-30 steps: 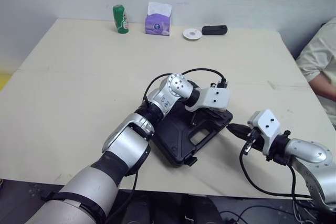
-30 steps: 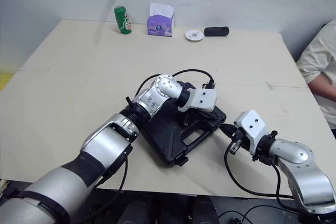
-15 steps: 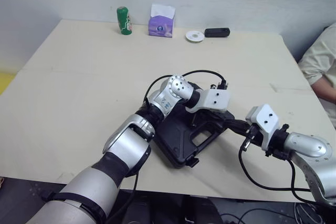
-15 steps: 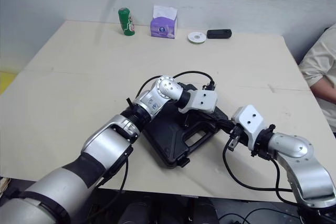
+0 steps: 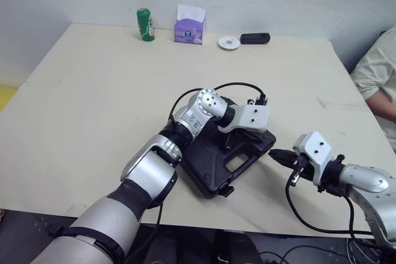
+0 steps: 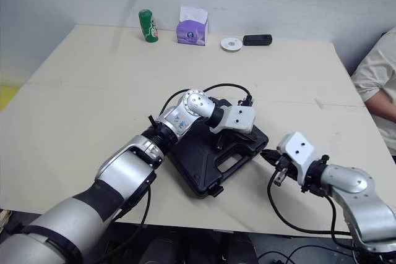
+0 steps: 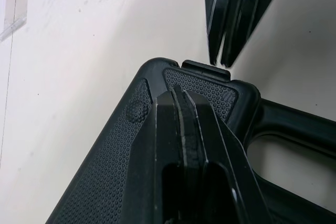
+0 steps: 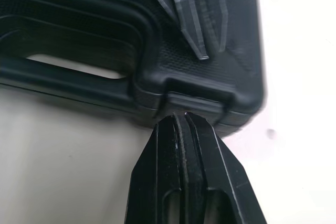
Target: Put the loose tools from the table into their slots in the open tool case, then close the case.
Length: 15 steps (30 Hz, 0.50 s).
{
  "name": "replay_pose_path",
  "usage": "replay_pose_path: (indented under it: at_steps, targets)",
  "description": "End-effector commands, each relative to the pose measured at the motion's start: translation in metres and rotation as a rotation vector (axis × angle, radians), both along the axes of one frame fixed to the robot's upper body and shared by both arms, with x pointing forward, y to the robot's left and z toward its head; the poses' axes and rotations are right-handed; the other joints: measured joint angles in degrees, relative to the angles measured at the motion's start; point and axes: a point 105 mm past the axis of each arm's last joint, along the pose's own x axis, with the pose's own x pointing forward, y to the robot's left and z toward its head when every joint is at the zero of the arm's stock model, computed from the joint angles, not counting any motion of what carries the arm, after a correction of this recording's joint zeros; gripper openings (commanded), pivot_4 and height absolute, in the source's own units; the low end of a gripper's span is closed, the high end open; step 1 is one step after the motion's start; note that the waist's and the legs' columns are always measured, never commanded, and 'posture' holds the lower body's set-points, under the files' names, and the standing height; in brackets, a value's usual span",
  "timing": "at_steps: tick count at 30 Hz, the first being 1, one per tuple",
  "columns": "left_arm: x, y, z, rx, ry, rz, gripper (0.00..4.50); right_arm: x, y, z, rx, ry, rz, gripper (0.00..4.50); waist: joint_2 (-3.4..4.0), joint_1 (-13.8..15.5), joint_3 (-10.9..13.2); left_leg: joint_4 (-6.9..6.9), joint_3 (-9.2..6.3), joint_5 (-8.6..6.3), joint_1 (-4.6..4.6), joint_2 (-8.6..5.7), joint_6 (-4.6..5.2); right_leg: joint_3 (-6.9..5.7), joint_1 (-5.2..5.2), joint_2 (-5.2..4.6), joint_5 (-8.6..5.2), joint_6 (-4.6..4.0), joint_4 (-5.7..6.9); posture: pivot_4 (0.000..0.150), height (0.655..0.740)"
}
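Observation:
The black tool case (image 5: pixel 207 159) lies closed near the table's front edge, its handle cut-out (image 8: pixel 73 66) toward me. My left gripper (image 5: pixel 230 138) is shut, with its tip resting on the textured lid (image 7: pixel 121 171) near the case's right corner. My right gripper (image 5: pixel 275 154) is also shut and empty, low over the table. It points at the small latch (image 8: pixel 197 98) on that corner's side, touching it or within a hair of it. In the left wrist view the right gripper (image 7: pixel 220 62) comes in from beyond the latch (image 7: pixel 206 68). No loose tools are visible.
Along the far table edge stand a green can (image 5: pixel 144 24), a purple tissue box (image 5: pixel 188 26), a white disc (image 5: pixel 227 41) and a black device (image 5: pixel 253 38). A person's sleeve (image 5: pixel 377 78) is at the right. The table's front edge (image 5: pixel 247 224) runs just in front of the case.
The right gripper pushed in toward the case's corner, then eased back slightly. The left gripper stayed pressed on the lid. The camera shifted a little.

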Motion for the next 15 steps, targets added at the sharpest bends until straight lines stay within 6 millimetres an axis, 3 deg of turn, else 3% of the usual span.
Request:
replay_pose_path:
  at_steps: [1, 15]
  targets:
    - [-0.002, 0.025, -0.056, 0.219, 0.089, 0.052, 0.04, 0.002, 0.01, 0.012, 0.013, -0.054, 0.04, 0.0, 0.0, -0.06, 0.0, 0.0, 0.0, 0.0, 0.01, 0.0, 0.0, 0.0, 0.0, 0.0, 0.0, 0.0, 0.0, 0.15, 0.7316]
    - [-0.004, 0.026, -0.063, 0.244, 0.084, 0.045, 0.04, 0.011, 0.035, 0.017, 0.04, -0.085, 0.091, 0.0, -0.01, -2.14, -0.01, -0.01, 0.01, -0.07, 0.08, 0.13, 0.09, 0.02, -0.02, 0.09, 0.07, -0.15, 0.1, 0.15, 0.7316]
